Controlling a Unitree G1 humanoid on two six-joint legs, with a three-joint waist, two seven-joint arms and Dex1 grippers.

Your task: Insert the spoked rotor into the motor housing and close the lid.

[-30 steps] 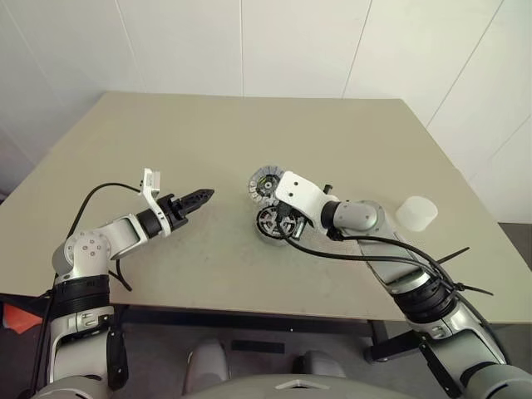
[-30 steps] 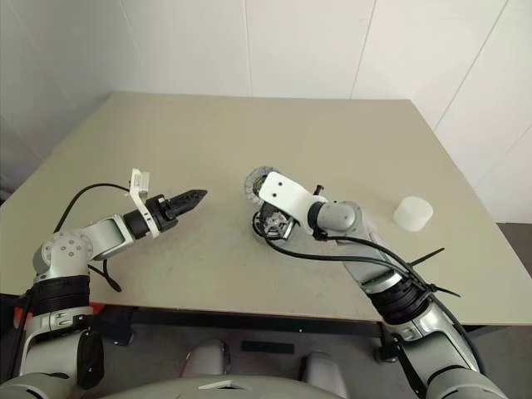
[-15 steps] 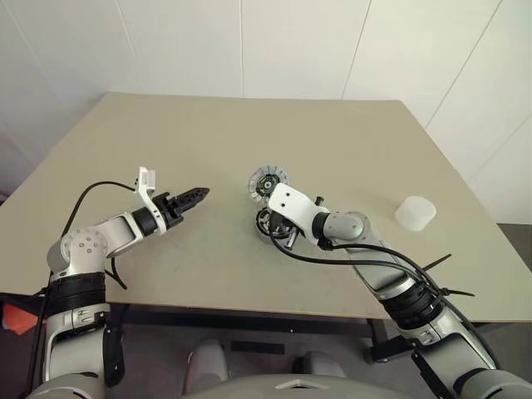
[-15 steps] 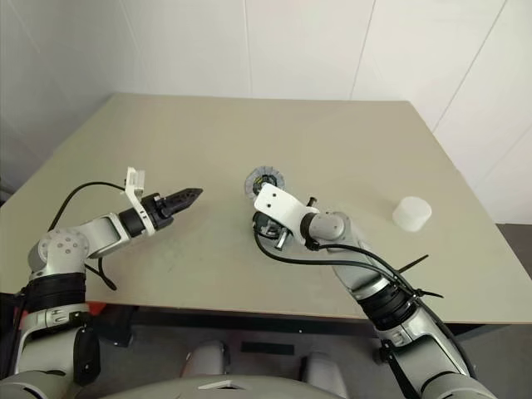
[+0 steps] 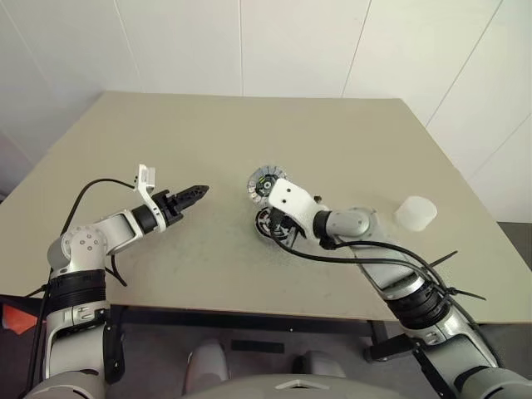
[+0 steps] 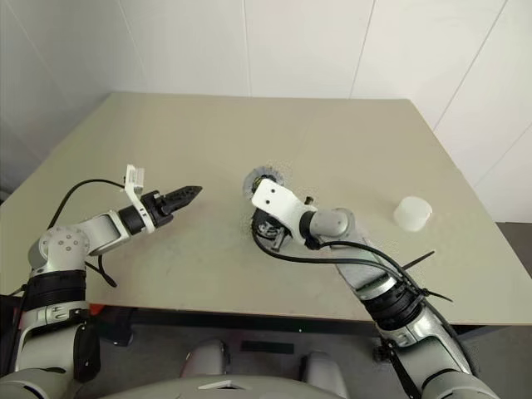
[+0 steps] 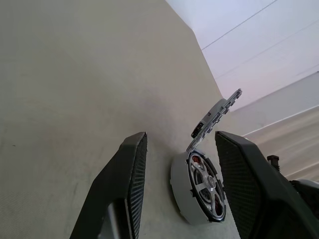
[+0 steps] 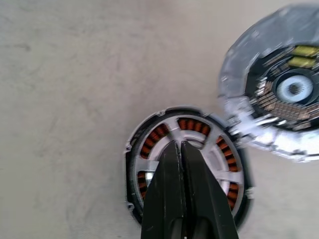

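Silver-spoked rotor [image 8: 192,149] sits in the copper-wound silver housing [image 8: 133,172], so the pressed-together right end effector [image 8: 180,149] should push squarely on its hub to seat it flat.

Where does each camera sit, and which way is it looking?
Head views: from the robot's head, down over the table; both arms show.
Left wrist view: low along the table toward the motor housing, between the left gripper fingers.
Right wrist view: down onto the spoked rotor in the housing, past the shut right gripper.
Shared: both wrist views show the housing and the lid.
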